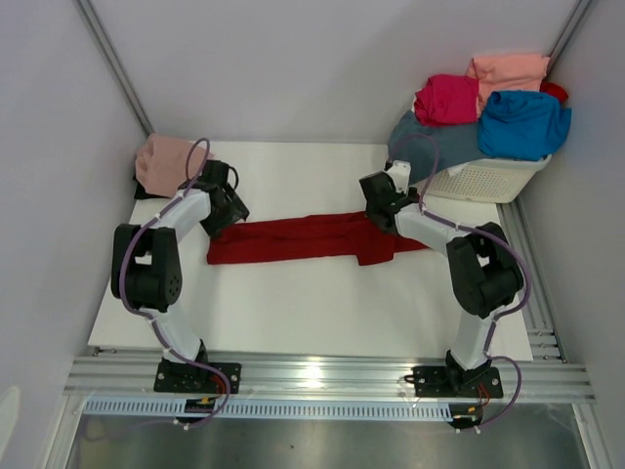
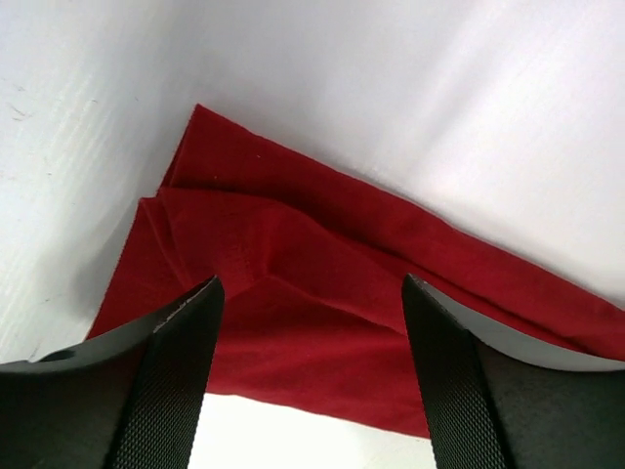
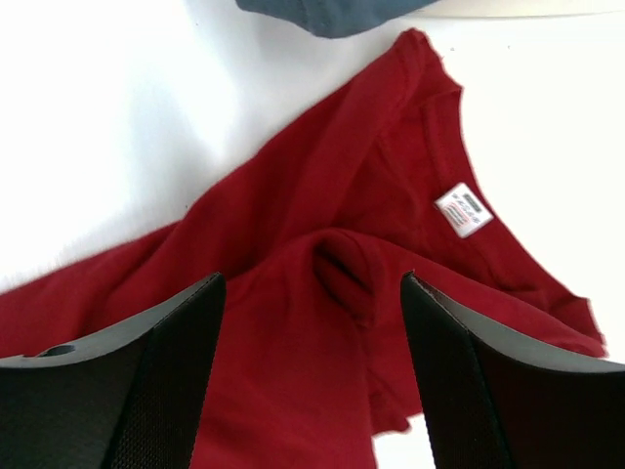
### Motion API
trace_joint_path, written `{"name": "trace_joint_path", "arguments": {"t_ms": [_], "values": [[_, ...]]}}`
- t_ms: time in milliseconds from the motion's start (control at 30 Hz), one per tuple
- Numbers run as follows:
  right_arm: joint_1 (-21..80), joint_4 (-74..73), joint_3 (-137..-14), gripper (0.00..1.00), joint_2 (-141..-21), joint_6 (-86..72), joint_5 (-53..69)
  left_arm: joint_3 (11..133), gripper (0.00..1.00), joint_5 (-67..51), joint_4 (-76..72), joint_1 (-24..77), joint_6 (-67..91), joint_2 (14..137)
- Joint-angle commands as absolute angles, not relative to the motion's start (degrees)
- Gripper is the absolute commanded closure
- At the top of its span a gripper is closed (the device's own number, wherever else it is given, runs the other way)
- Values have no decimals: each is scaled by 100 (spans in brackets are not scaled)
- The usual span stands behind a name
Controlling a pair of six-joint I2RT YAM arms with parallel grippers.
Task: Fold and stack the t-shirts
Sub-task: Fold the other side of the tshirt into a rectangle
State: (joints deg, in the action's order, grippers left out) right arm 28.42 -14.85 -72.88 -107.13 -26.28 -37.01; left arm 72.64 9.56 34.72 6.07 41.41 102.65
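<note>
A dark red t-shirt [image 1: 312, 237] lies folded into a long narrow strip across the middle of the white table. My left gripper [image 1: 228, 208] is open over its left end, which fills the left wrist view [image 2: 293, 293]. My right gripper [image 1: 383, 213] is open over its right end, where the collar and a white label [image 3: 464, 209] show on the red cloth [image 3: 293, 371]. Neither gripper holds any cloth. A dusty pink t-shirt [image 1: 164, 162] lies folded at the back left. Magenta [image 1: 446, 99], salmon [image 1: 508, 68], bright blue [image 1: 522, 124] and slate grey-blue [image 1: 430, 137] t-shirts are piled at the back right.
A white lattice basket [image 1: 488, 178] stands at the back right under the piled shirts. The grey-blue shirt hangs over its side toward my right arm and shows at the top of the right wrist view [image 3: 332, 15]. White walls close in the table.
</note>
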Motion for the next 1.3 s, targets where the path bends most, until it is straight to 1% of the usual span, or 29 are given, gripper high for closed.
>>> {"name": "trace_joint_path", "arguments": {"t_ms": [0,167,400,533,600,767,867,900,967,1167,1200,1267], "values": [[2883,-1265,-7172,24,-10152,-2478,-3849,7076,21,730,3121,571,4104,9836],[2988,-1793,-6892,25,-9775,-2794,-4060,6286,21,563,2804,597,4341,9090],[3208,-1933,-6074,25,-9422,-3330,-3850,5898,22,826,2927,1028,4745,8675],[3348,-1917,-5626,26,-9264,-3603,-3718,5625,23,677,2874,1072,4913,8780],[3349,-1811,-5407,28,-9229,-3621,-3630,5607,24,712,2883,1116,4948,8868],[3287,-1653,-5440,33,-9422,-3507,-3612,5660,25,729,2953,1178,5010,9088],[3226,-1460,-5449,39,-9492,-3419,-3551,5625,25,773,2971,1222,5019,9105],[3208,-1398,-5458,43,-9518,-3393,-3542,5634,25,782,2997,1222,5019,9105],[3164,-1354,-5484,47,-9571,-3340,-3525,5625,25,800,3015,1222,5019,9097],[3006,-1134,-5484,65,-9624,-3191,-3402,5528,25,870,3041,1239,5010,8974],[2971,-1082,-5476,73,-9650,-3182,-3332,5520,25,870,3041,1239,5010,8956],[2866,-1072,-5502,85,-9694,-3199,-3279,5511,26,879,3050,1248,4992,8939]]}}
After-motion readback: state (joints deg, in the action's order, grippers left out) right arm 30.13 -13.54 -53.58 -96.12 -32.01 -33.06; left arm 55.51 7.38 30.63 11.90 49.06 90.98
